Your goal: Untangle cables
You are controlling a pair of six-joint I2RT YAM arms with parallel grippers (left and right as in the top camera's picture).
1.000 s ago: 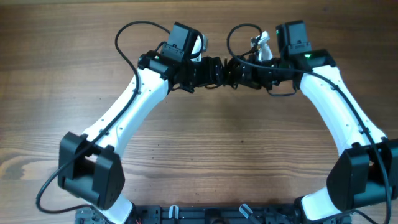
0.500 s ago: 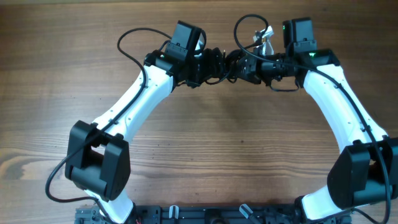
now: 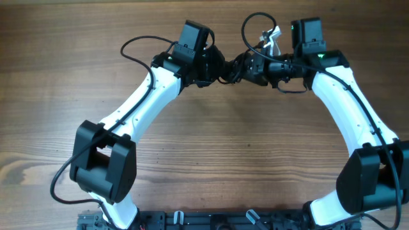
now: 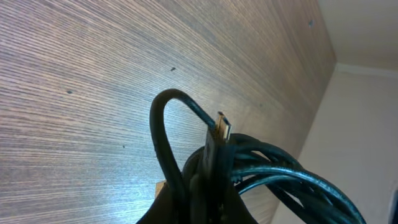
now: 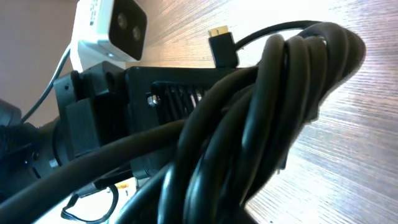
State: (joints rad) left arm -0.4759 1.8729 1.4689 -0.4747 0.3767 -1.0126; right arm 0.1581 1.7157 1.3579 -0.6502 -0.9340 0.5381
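Note:
The cables (image 3: 228, 68) are a small black coiled knot held above the table's far middle, where both grippers meet. My left gripper (image 3: 221, 69) is shut on the cables (image 4: 261, 163); its dark jaws press together round the strands at the bottom of the left wrist view, and a plug end (image 4: 222, 127) sticks up from a loop. My right gripper (image 3: 238, 67) faces it from the right. In the right wrist view the thick coil of cables (image 5: 267, 124) fills the frame and hides the right jaws; another plug end (image 5: 221, 43) points up.
The left gripper's black body (image 5: 161, 106) and white wrist camera (image 5: 112, 28) sit right behind the coil. Thicker arm wires loop at the far left (image 3: 135, 46) and far middle (image 3: 252, 25). Wooden table (image 3: 204, 147); its far edge meets a pale wall (image 4: 367, 93).
The left arm has moved right and toward the far side, up to the right gripper, and its jaws have gone from open to shut on the cables. The right arm has shifted slightly.

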